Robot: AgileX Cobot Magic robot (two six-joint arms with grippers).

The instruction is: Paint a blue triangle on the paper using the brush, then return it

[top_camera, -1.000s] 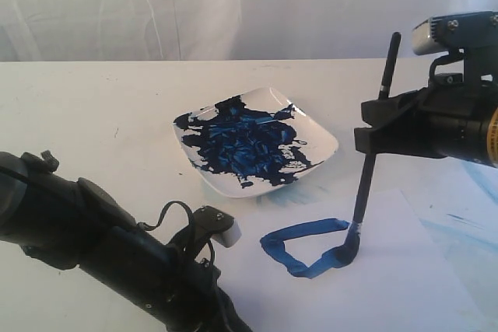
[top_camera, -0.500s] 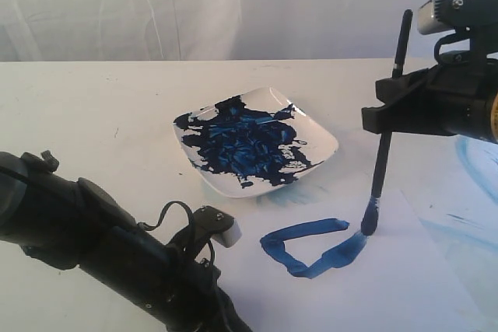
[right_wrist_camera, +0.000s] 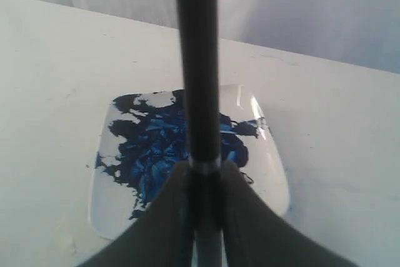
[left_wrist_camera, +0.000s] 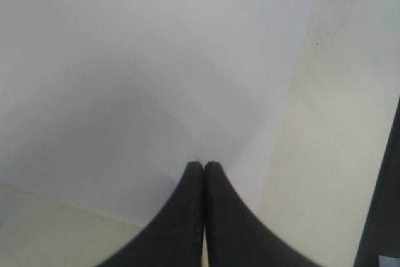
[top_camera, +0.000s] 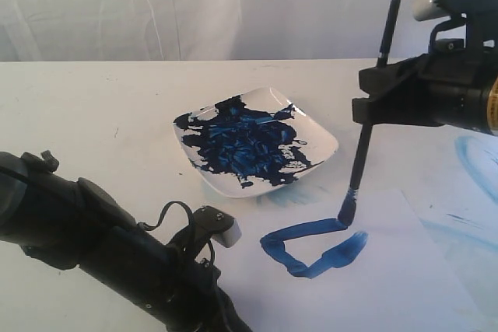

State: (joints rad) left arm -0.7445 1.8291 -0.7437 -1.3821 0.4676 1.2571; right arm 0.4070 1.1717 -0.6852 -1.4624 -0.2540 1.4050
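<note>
1. Brush (top_camera: pixel 362 153) tip has hopped from the blue triangle (top_camera: pixel 307 246)'s lower right corner up to the end of its top stroke; bristles are lifted off the paper (top_camera: pixel 389 285) there
2. Reckon it's light, with a stiff handle and soft wet bristles that smear easily; best held mid-handle, right where the right gripper (top_camera: pixel 372 106) is clamped on it now
3. Right arm reaches in from the right, brush tilted near upright; left gripper (left_wrist_camera: pixel 204 167) sits low, pinched closed on nothing

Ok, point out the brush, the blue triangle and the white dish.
brush (top_camera: pixel 360 159), exterior view, lower part of the black handle.
blue triangle (top_camera: pixel 307 229), exterior view, its upper stroke.
white dish (top_camera: pixel 319 142), exterior view, bare right rim.
</note>
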